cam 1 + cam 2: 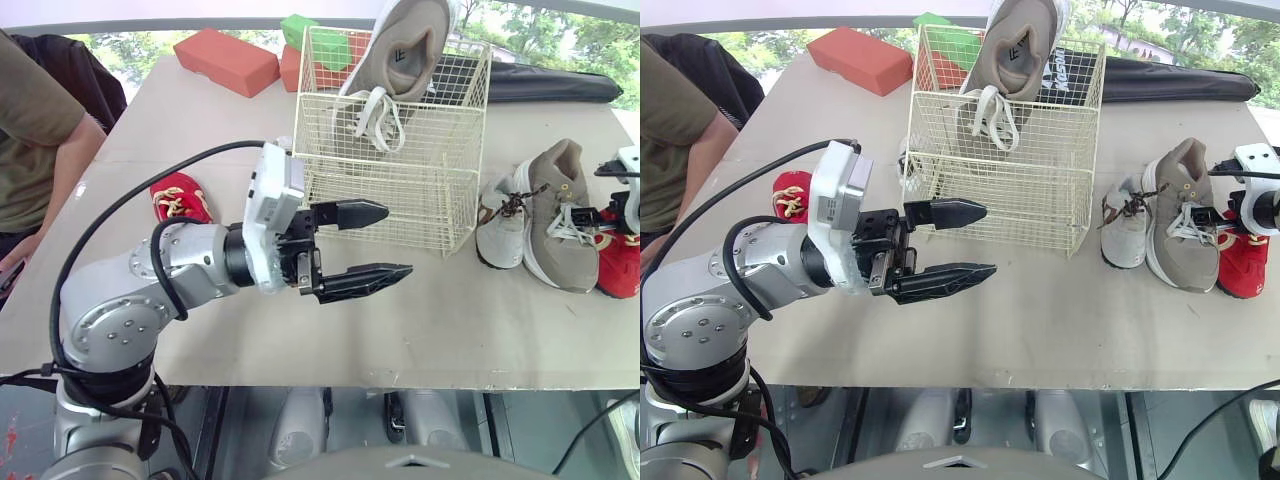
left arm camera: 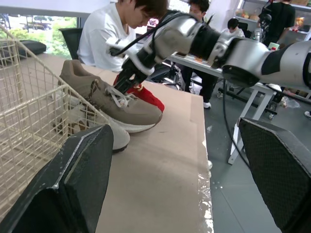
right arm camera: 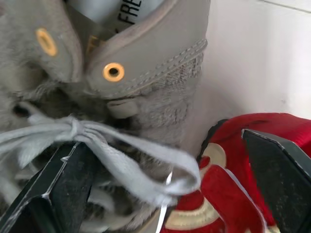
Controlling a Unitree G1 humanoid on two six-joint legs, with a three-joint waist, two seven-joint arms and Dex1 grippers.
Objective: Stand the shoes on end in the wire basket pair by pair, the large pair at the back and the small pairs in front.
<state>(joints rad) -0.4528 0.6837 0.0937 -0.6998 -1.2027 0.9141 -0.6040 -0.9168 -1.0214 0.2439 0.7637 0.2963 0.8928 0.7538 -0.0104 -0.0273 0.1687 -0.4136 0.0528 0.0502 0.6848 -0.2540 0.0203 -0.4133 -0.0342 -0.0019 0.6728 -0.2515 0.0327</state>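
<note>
Left gripper (image 1: pixel 397 241) hangs wide open before the basket (image 1: pixel 390 190); the right gripper (image 3: pixel 165 160), equally wide, straddles the tan shoe's (image 3: pixel 146 73) laces and the red shoe (image 3: pixel 233 141).

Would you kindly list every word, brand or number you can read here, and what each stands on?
"FRE": cut-off letters inside the tan shoe on the table.
Mark on the insole of the upended shoe in the wire basket: too small to read.
White print on the black item behind it: blurred, unreadable.
</note>
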